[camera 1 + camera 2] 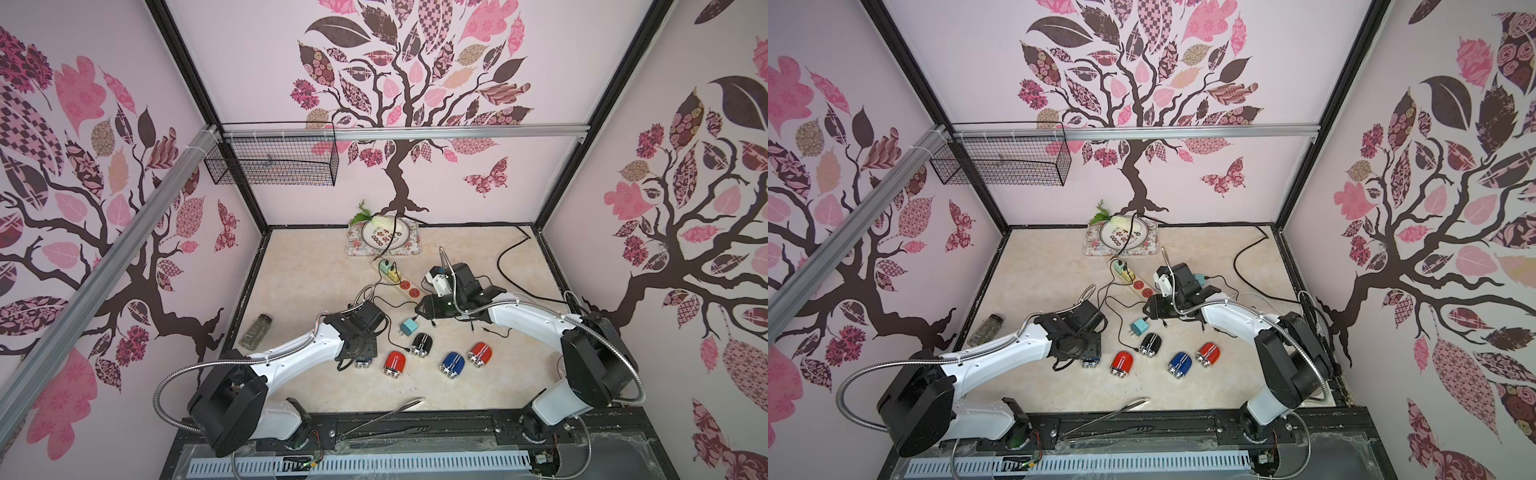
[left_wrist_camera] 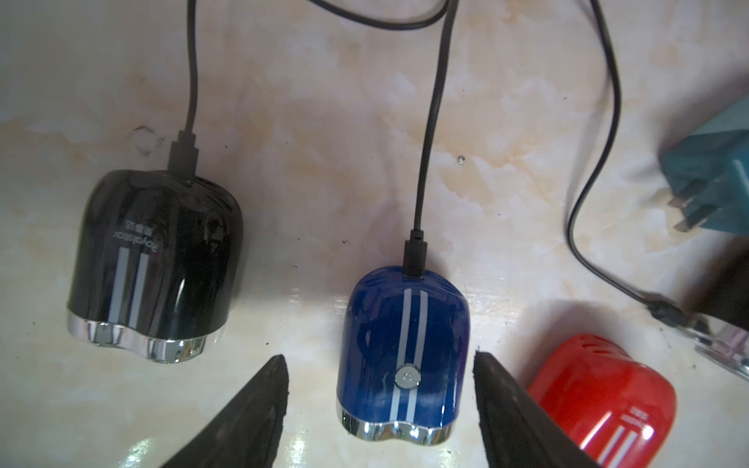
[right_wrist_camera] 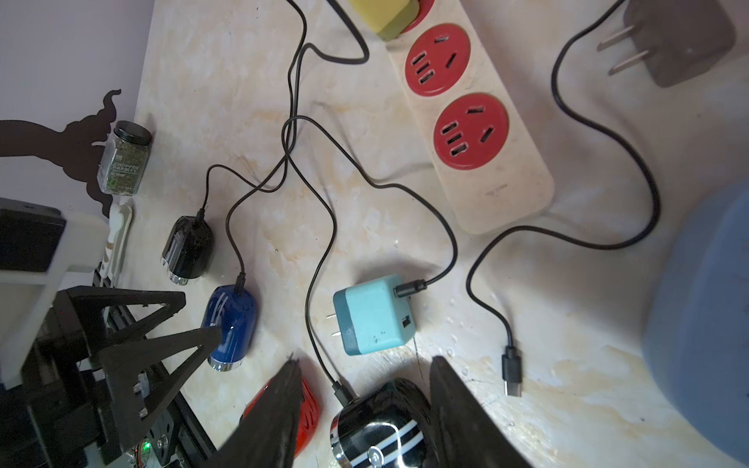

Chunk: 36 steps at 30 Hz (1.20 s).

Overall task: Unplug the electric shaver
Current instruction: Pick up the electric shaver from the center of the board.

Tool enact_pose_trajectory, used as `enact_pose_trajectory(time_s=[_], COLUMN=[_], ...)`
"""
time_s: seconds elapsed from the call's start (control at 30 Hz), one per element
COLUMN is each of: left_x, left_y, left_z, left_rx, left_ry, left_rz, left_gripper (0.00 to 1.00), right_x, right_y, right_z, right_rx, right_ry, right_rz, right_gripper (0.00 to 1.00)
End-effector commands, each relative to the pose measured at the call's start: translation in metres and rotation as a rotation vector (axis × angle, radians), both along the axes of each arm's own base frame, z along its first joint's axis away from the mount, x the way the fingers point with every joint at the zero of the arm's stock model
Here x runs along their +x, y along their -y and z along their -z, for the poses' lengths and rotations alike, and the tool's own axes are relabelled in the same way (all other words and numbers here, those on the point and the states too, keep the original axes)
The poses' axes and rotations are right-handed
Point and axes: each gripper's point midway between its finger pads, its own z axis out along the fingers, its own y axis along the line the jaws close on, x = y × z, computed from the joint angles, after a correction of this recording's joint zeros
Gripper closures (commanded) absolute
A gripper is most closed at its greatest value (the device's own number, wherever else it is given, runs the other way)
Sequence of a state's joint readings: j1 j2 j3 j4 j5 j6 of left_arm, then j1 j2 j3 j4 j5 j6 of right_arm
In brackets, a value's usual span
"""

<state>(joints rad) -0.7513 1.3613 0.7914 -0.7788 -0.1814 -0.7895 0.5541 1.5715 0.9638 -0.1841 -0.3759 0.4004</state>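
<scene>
Left gripper: open, one finger on each side of the blue shaver, with a narrow strip of bare table visible in both gaps (so nothing gripped). Low over the front of the table, left of the middle, in both top views, hiding most of this shaver there.

Blue shaver: lying flat on the table, chrome head toward the gripper, black cable plugged into the rounded end. On one side of it a black shaver, also with a cable plugged in; on the other side a red shaver, just beside the finger.

Right gripper: open as well, holding nothing, near the end of the power strip in both top views and apart from every shaver. Visible between its fingers in the right wrist view: a striped black shaver with a cable plugged in. Just beyond the fingertips: a teal charger lying on the table, prongs out of the strip, one cable in its port. Yellow-green charger plugged into the power strip.

Further right in both top views: a second blue shaver and a second red shaver, side by side
</scene>
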Motion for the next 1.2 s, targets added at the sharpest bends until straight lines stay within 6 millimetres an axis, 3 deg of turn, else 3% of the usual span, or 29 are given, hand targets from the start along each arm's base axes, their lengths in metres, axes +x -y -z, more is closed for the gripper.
enact_pose_trajectory(time_s=[0.0,0.27,0.73,1.17], left_x=[-0.003,-0.003,-0.015,-0.015], left_y=[-0.001,0.012,0.007,0.002], left_z=[0.005,0.012,0.038,0.041], left_rx=[0.001,-0.010,0.014,0.060], left_ry=[0.006,-0.003,-0.051,-0.040], left_rz=[-0.009,0.027,0.021,0.040], left_gripper=[0.26,0.26,0.27,0.30], right_x=[0.006,0.007,0.004,0.003], right_y=[-0.006,-0.012,-0.015,-0.019], right_z=[-0.021,-0.017,-0.007,-0.003], right_rx=[0.025,0.029,0.035,0.039], right_ry=[0.033,0.022,0.004,0.001], right_rz=[0.005,0.004,0.001,-0.009], right_gripper=[0.45,0.43,0.43,0.43])
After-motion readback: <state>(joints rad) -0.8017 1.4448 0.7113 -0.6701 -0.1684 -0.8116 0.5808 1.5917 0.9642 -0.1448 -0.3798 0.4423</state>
